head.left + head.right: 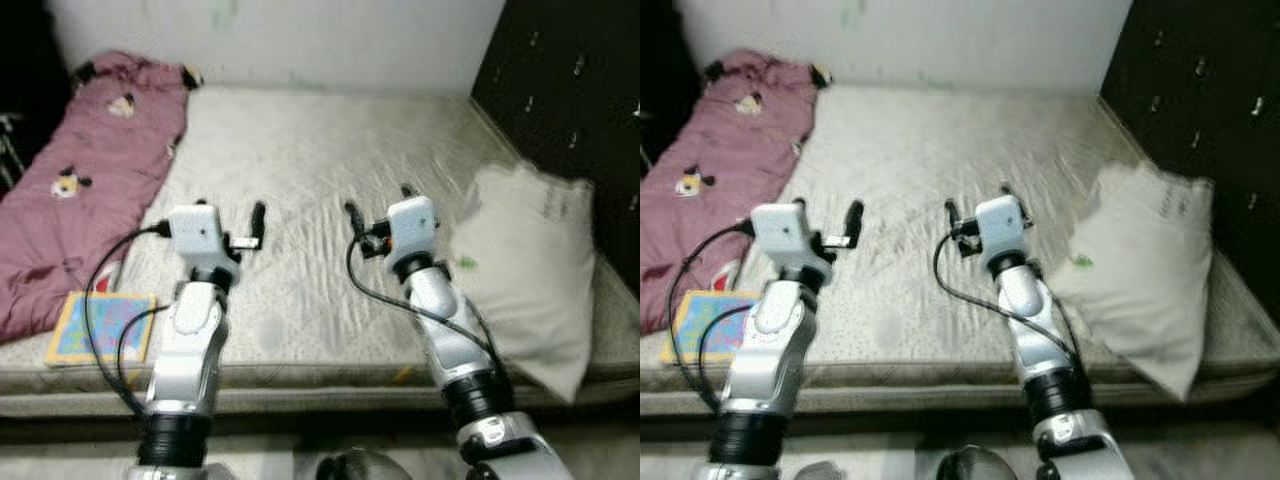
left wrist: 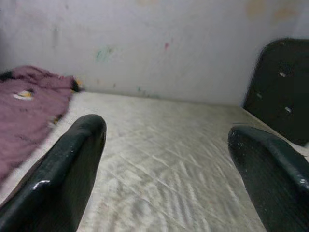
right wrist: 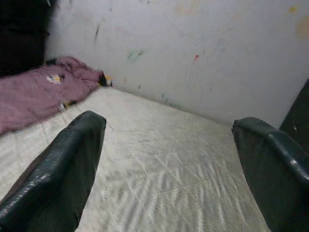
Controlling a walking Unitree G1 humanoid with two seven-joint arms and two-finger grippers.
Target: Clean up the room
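Observation:
A pink blanket [image 1: 90, 170] with cartoon prints lies crumpled along the left side of a bare quilted mattress [image 1: 310, 150]. On the right side of the bed a white pillow [image 1: 525, 270] lies tilted, overhanging the front edge. A colourful book [image 1: 100, 328] rests at the front left corner. My left gripper [image 1: 230, 212] hovers open over the left middle of the mattress, holding nothing. My right gripper [image 1: 380, 203] is open too, over the middle, left of the pillow. In the left wrist view the blanket [image 2: 29, 106] lies beyond the black fingers [image 2: 63, 179].
A dark padded headboard [image 1: 570, 90] stands along the right side of the bed. A pale wall [image 1: 300, 40] runs behind the mattress. The bed's front edge [image 1: 320, 385] is right below my arms. Something dark stands at the far left [image 1: 15, 100].

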